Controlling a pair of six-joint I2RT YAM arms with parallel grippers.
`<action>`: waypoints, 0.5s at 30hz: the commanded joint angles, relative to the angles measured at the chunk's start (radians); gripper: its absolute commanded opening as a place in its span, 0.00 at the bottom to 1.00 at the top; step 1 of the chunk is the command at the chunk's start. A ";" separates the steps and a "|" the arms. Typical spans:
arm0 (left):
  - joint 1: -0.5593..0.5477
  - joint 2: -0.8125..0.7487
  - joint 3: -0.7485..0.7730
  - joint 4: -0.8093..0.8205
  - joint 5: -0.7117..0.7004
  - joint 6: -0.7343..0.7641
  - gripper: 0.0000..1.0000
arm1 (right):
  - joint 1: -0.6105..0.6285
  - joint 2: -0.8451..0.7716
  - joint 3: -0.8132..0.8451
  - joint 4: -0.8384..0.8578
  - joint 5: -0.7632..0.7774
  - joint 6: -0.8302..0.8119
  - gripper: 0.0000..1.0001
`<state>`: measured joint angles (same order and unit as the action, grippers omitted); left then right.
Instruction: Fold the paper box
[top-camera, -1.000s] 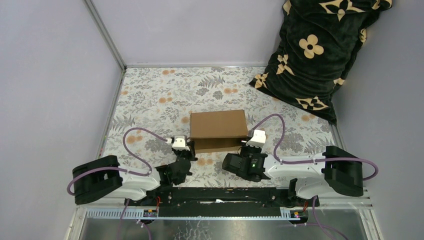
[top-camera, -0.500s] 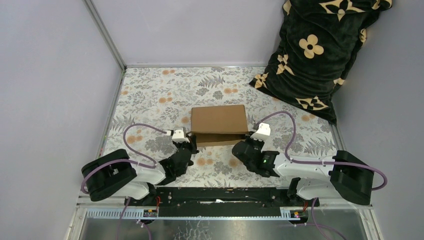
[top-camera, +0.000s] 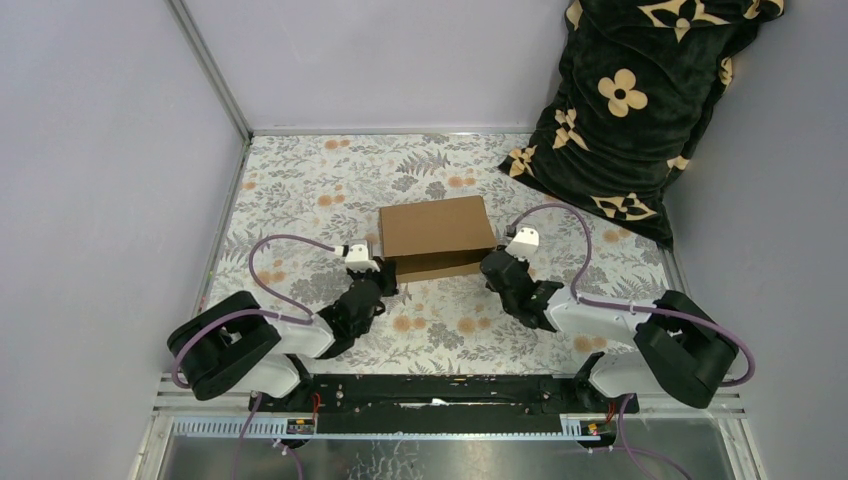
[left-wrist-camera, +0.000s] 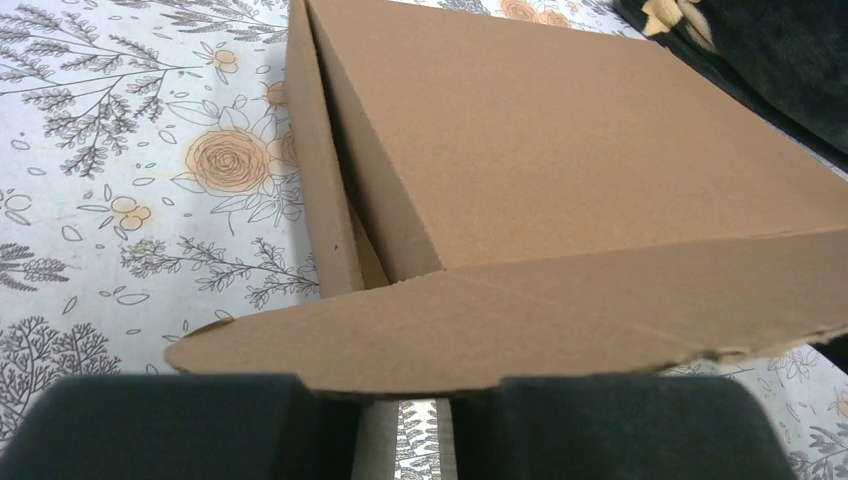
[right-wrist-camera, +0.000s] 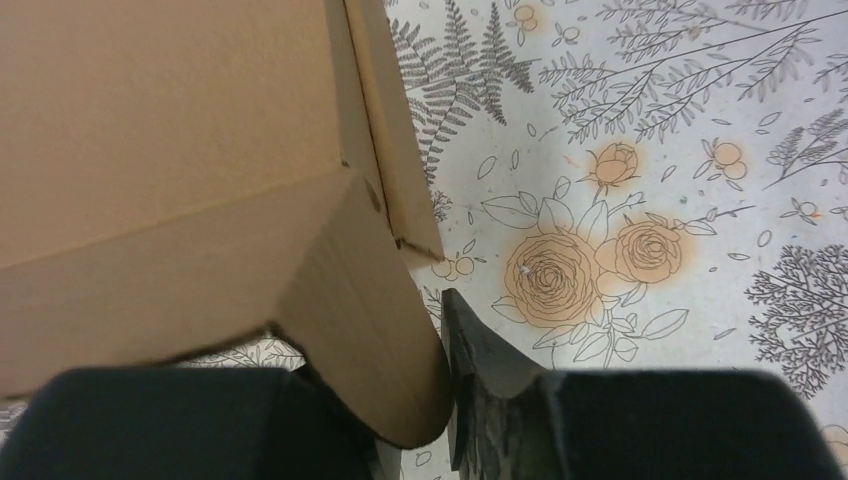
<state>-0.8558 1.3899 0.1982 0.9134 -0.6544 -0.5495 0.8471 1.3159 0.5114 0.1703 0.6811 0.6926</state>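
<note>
Because it is plain corrugated board, the paper box (top-camera: 435, 232) should be light and stiff across its panels. It will probably give at the creases and slide on the floral cloth (top-camera: 300, 190) if pushed from one side only. It sits at the middle of the cloth, lid down, front wall facing 6 o'clock.

The thin edges look like the best holds: the front flap (left-wrist-camera: 500, 330) and its rounded tab (right-wrist-camera: 370, 340), pinched lightly so the fluting is not crushed.

The left gripper (left-wrist-camera: 405, 400), at the box's 7 o'clock corner, has its jaws a little apart under the flap's edge. The right gripper (right-wrist-camera: 440, 400), at 5 o'clock, straddles the tab; I cannot tell whether it pinches it.

The box's inside, any slots for the tabs and the 12 o'clock wall are hidden. In the overhead view both sets of fingertips are too small to make out.
</note>
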 joint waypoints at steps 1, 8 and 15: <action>0.026 -0.003 0.001 -0.099 0.099 0.019 0.24 | -0.043 0.041 0.062 0.041 -0.130 -0.052 0.26; 0.031 -0.028 0.015 -0.212 0.080 -0.010 0.23 | -0.048 -0.022 0.079 -0.045 -0.193 -0.067 0.38; 0.052 0.015 0.021 -0.169 0.064 -0.002 0.22 | -0.048 -0.335 0.080 -0.271 -0.293 -0.124 0.42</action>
<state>-0.8185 1.3605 0.2249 0.8265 -0.5865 -0.5560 0.8043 1.1557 0.5529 0.0368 0.4564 0.6209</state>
